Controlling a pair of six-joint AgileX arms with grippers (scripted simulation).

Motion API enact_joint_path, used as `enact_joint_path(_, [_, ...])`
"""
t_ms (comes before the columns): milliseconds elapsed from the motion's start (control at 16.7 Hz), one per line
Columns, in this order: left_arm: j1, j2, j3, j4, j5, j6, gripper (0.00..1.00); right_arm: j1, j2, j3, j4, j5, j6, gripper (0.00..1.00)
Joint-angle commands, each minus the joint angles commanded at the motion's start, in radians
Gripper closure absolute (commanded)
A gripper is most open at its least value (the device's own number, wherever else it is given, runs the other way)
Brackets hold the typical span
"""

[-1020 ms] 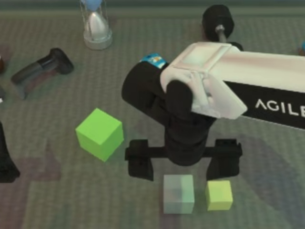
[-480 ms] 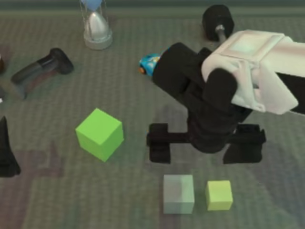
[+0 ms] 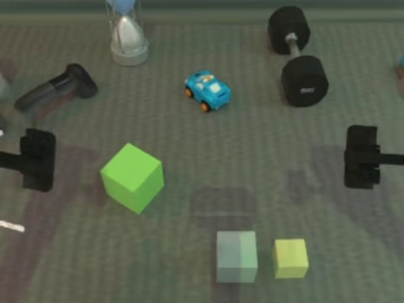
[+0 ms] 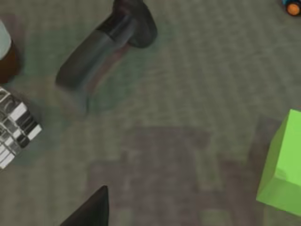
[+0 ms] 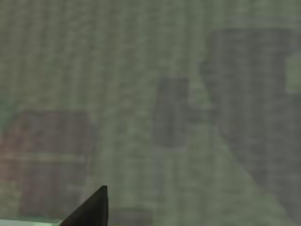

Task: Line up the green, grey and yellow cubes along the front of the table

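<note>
Grey-mint cube (image 3: 237,256) and small yellow-green cube (image 3: 290,258) sit side by side, apart by a narrow gap, at about 5 o'clock on the counter (image 3: 189,145), both close to the front edge; judged as already placed in the row the task asks for. Large lime-green cube (image 3: 132,177), at about 8 o'clock from centre, stands turned at an angle and set back from that front line, so it appears to be the piece not yet lined up; the left wrist view shows it (image 4: 282,165) near that arm. Left hand (image 3: 36,160) at 9 o'clock, near the green cube; right hand (image 3: 362,157) at 3 o'clock, clear of the cubes; neither holds anything, though whether their fingers are spread or closed I cannot tell. Bystander items toward 12 o'clock: hourglass (image 3: 129,31), toy car (image 3: 207,90), dumbbell (image 3: 297,57), dark handheld device (image 3: 55,91). Containers: none seen.
</note>
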Motion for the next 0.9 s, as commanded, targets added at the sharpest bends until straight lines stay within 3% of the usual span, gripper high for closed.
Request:
enact_joint_path(180, [-0.062,0.329,0.222,-0.175,0.001,0.024,0.00,-0.140,-0.318,-0.248,0.160,0.003,-0.141,0.00])
enact_joint_path(360, [-0.122,0.633,0.435,-0.343,0.003,0.048,0.00,-0.267,-0.583,-0.469,0.316,-0.019,-0.263,0.00])
enact_joint_path(660, [-0.202,0.992,0.732,-0.555,0.004,0.080,0.00,-0.431,-0.881,-0.739,0.556,-0.095,-0.416,0.00])
enact_joint_path(900, [-0.240,1.155,0.885,-0.645,0.002,0.095,0.00,-0.504,-1.025,-0.847,0.684,-0.154,-0.477,0.00])
